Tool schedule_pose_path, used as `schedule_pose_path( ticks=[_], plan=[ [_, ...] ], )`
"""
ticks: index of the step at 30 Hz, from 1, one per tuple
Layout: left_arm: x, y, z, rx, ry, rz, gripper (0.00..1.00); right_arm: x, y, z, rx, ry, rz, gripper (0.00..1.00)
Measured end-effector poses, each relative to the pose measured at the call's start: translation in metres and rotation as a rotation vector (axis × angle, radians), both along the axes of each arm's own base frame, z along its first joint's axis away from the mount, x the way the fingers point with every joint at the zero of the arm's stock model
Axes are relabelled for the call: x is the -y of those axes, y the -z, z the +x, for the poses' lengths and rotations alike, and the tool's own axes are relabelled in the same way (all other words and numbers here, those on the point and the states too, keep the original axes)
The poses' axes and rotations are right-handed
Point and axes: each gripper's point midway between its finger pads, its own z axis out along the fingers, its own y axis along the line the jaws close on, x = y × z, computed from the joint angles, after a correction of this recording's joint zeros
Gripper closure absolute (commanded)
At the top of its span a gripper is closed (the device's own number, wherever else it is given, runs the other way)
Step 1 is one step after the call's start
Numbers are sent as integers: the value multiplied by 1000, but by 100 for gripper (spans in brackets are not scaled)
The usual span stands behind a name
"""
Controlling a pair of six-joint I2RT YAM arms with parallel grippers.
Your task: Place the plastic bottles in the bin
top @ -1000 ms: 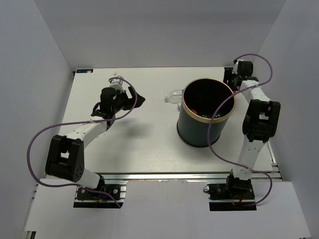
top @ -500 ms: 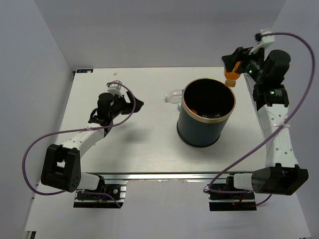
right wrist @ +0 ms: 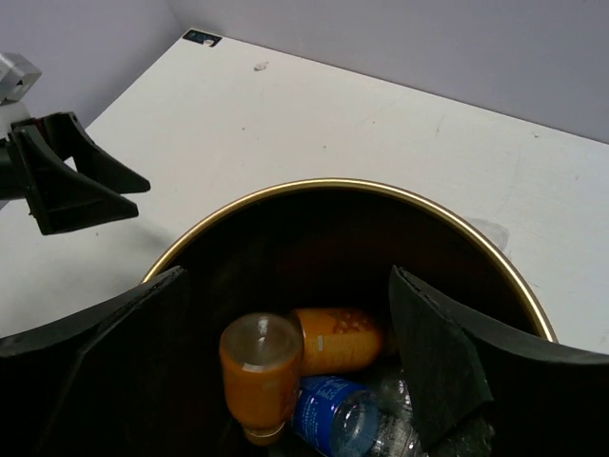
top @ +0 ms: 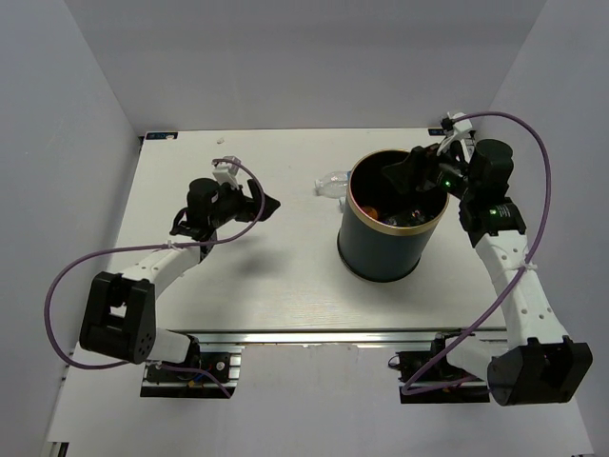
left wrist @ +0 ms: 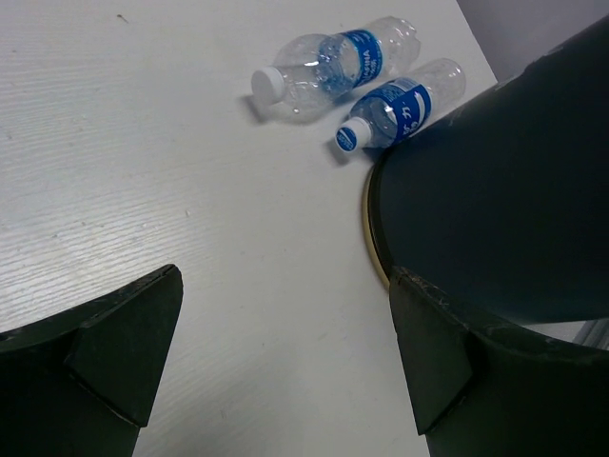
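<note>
The black bin (top: 381,249) with a gold rim (right wrist: 314,187) stands right of centre. My right gripper (top: 404,177) is open over its mouth, holding nothing (right wrist: 276,376). Inside lie two orange bottles, one cap down (right wrist: 257,376) and one on its side (right wrist: 341,339), plus a blue-labelled bottle (right wrist: 347,419). Two clear bottles with blue labels lie on the table by the bin's far left side (left wrist: 333,65) (left wrist: 404,103); the top view shows one clear bottle (top: 330,183) and the cap end of the other. My left gripper (top: 265,202) is open and empty above the table (left wrist: 285,367), short of them.
Grey walls close in the table (top: 266,286) on three sides. In the left wrist view the bin's wall (left wrist: 514,190) stands close on the right of my left gripper. Purple cables loop off both arms.
My right gripper carried an orange bottle up from the far right corner over the bin and opened; the bottle now lies in the bin. My left gripper edged slightly back.
</note>
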Motion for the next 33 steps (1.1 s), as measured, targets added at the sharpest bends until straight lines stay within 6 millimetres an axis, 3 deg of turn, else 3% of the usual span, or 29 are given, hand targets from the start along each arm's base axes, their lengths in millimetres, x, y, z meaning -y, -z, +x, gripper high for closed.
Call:
schedule_pose_path(
  ticks=[6,9,12,15,19,21,25,33],
  plan=[
    [12,13,2,-32,86,5,2,13,-9,18,-22,112,0,11],
    [21,10,23,-44,118,21,2,32,-37,46,-28,210,25,11],
    [30,-1,37,-5,169,26,2,69,-70,69,3,332,76,11],
    [42,-12,47,30,262,40,2,118,-77,73,-7,462,125,11],
    [64,-31,74,108,403,68,2,179,-51,70,-78,605,178,11],
    [74,-34,90,136,449,93,2,191,-28,67,-130,628,187,11],
    [98,-25,127,183,509,167,2,192,5,67,-225,615,199,11],
    [158,49,159,178,627,217,2,179,27,66,-256,531,223,11]
  ],
)
